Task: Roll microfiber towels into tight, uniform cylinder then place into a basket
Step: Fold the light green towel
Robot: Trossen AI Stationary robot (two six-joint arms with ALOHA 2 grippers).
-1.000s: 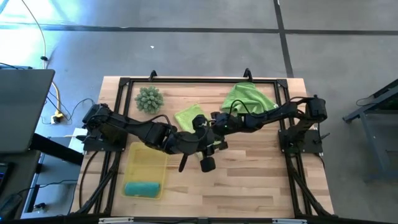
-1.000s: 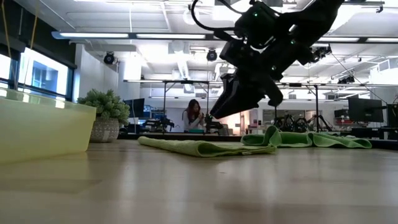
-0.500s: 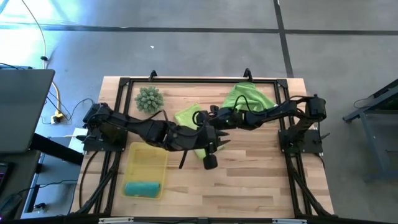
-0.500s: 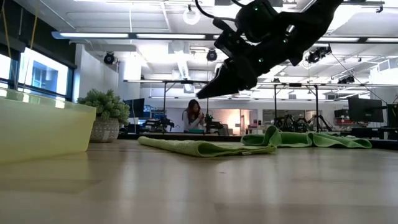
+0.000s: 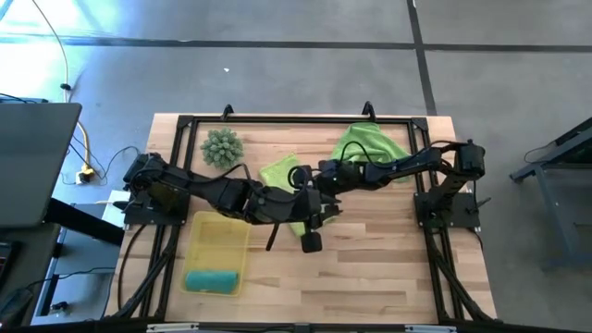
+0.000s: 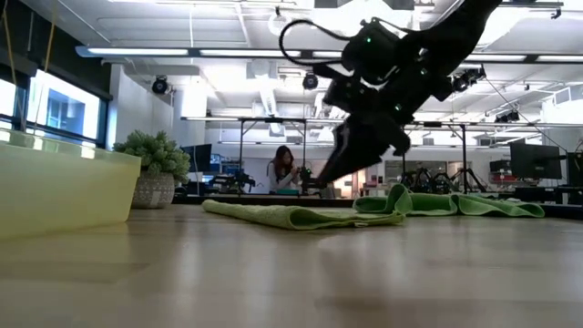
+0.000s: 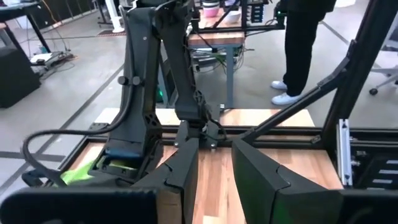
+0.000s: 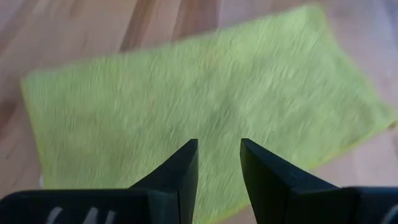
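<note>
Right end effector (image 8: 216,163) lower, above towel (image 8: 205,99)

I see my 2 arms reaching toward each other at mid-counter. My right hand (image 8: 216,163) points down, fingers slightly parted and empty. My left hand (image 7: 214,165) is level, fingers parted, empty.

A light wooden tabletop (image 5: 370,268) of plank strips is seen, edged at the back and sides by a dark metal frame (image 5: 277,120). On it are laid a flat lime green towel (image 5: 280,174) near the middle, a crumpled lime green towel (image 5: 370,143) toward the back right, and a spiky pale-green potted plant at the back left. A yellow basket (image 5: 218,242) is set at the front left, with what appears to be a rolled teal towel (image 5: 215,280) inside it.
</note>
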